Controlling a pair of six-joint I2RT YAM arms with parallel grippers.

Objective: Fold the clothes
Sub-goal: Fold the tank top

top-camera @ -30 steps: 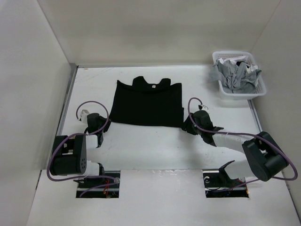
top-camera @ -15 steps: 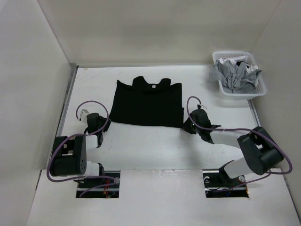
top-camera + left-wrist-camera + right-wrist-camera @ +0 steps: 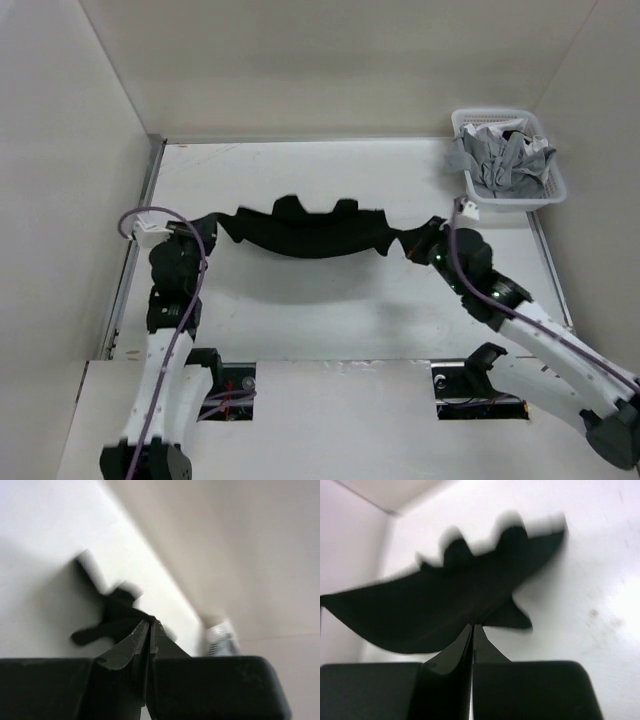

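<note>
We now hold the black T-shirt, earlier flat, lifted between left gripper and right gripper, both clamped on it

Left arm stretched forward from its base along the left side, wrist turned in toward centre. Left gripper is up off the table, jaws pinched together on the left end of the black shirt. In the wrist view its fingertips meet with cloth between them. Right arm reaches forward and inward, roughly mirrored. Right gripper sits at similar height, jaws clamped tight on the shirt's right end, fingers touching at the tips. Grippers well apart, pointing toward each other.
</note>
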